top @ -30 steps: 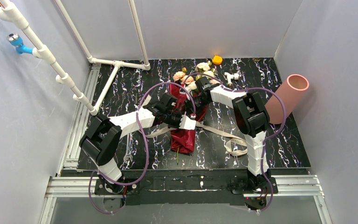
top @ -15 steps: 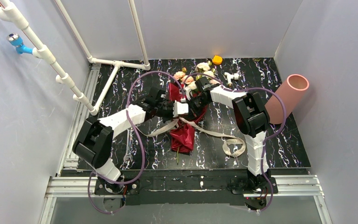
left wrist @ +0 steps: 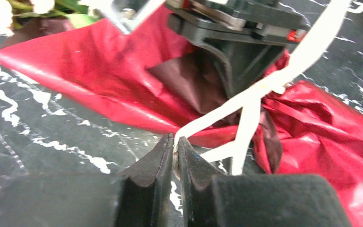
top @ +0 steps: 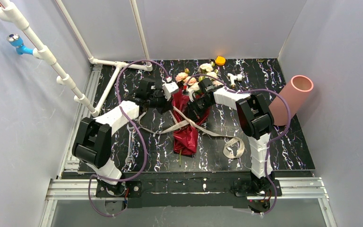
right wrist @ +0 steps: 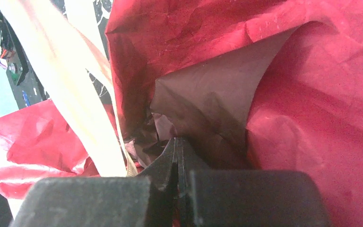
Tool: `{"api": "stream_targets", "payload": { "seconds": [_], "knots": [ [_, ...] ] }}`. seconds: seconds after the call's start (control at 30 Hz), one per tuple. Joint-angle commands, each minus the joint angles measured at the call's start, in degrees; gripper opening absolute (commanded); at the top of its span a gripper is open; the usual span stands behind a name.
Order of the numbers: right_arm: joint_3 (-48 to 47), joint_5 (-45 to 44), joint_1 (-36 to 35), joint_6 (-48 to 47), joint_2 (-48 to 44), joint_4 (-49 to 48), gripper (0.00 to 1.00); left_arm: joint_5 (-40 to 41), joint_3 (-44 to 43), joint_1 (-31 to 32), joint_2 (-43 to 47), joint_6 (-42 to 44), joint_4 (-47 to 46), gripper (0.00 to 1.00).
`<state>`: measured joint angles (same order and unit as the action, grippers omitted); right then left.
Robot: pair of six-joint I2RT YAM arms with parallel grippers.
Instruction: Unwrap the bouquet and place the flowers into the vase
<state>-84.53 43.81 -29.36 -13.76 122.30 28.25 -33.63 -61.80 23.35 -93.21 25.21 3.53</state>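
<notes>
Top external view: the bouquet (top: 187, 127) lies mid-frame, and the vase (top: 290, 99) leans at the right edge. The red paper (left wrist: 321, 142) looks light, crinkly and easy to tear. The flowers (top: 203, 71) look soft, so I would hold them low down. My left gripper (left wrist: 175, 142) pinches the floppy ribbon (left wrist: 246, 101). My right gripper (right wrist: 177, 142) is closed at a paper fold, and I cannot tell if it holds any. I see no words.
</notes>
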Motion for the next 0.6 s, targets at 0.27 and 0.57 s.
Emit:
{"api": "stream_targets", "payload": {
  "seconds": [0.27, 0.57],
  "knots": [
    [2.47, -7.45, 0.09, -1.85, 1.63, 2.45, 0.01, -1.60, 4.28, 4.43, 7.64, 23.16, -0.86, 0.52],
    [2.54, -7.30, 0.10, -1.63, 1.71, 2.51, 0.01, -5.04, -2.12, 8.77, -0.04, 34.13, 6.40, 0.50]
  ]
}}
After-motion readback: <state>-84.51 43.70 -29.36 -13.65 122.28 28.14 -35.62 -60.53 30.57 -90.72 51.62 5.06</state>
